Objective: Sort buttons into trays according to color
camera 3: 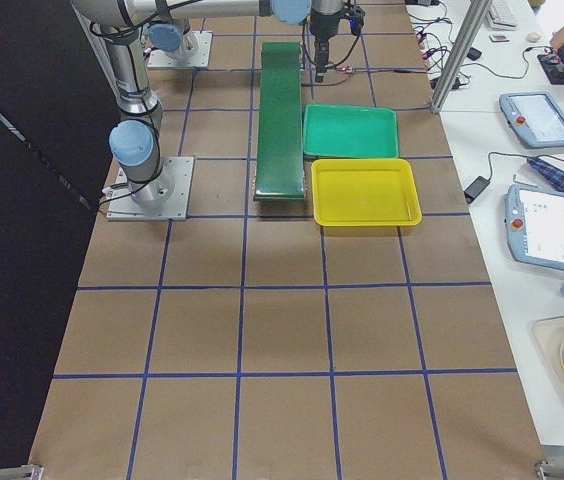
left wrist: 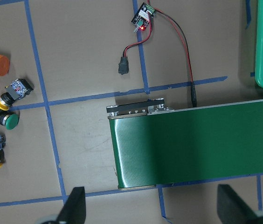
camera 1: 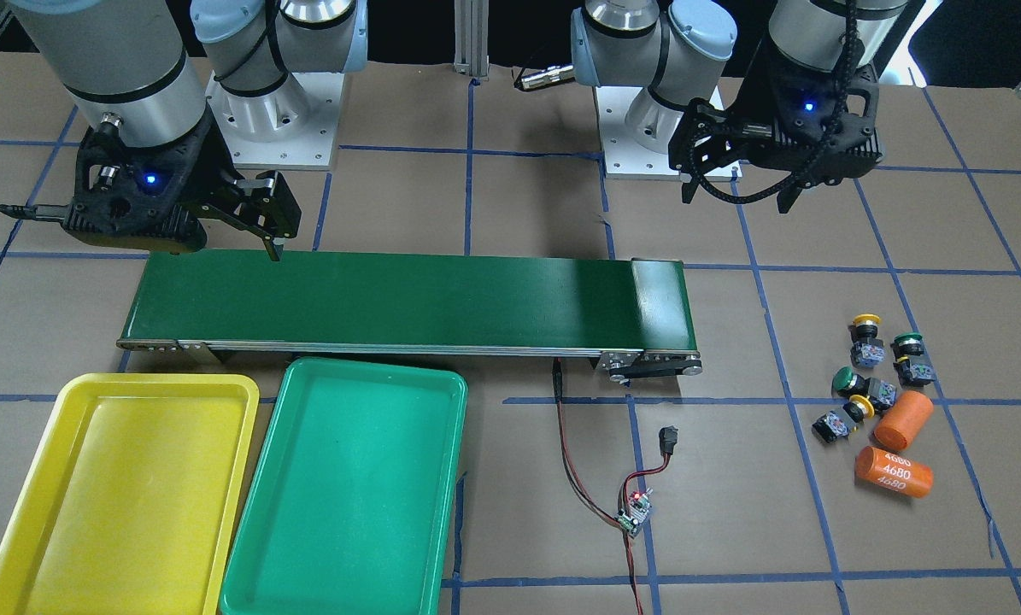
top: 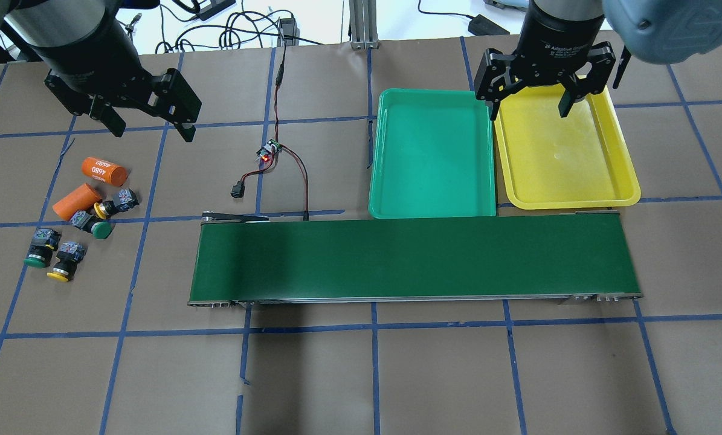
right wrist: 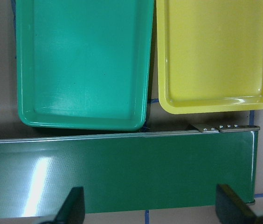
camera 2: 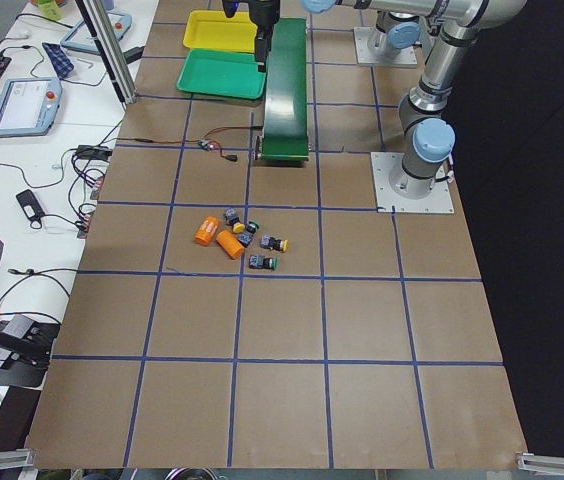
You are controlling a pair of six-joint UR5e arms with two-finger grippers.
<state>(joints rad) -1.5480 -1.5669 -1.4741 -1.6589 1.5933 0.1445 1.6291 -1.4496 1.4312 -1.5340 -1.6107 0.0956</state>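
Buttons [top: 95, 227] cluster on the counter [top: 336, 374] beside the orange cylinders [top: 104, 172]. The left end effector [top: 149, 119] and right end effector [top: 528, 104] hang empty, jaws apart. Best to take an outlying one first, jaws straddling its collar.

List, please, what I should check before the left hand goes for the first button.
1. Left hand open and empty: ok.
2. Right hand open and empty: ok.
3. All four buttons in view on the table, on the left hand's side: ok.
4. Yellow tray and green tray hold nothing: ok.
5. Grasping room around each button: not ok for the two crowding the orange cylinder; whether they touch it, cannot tell.
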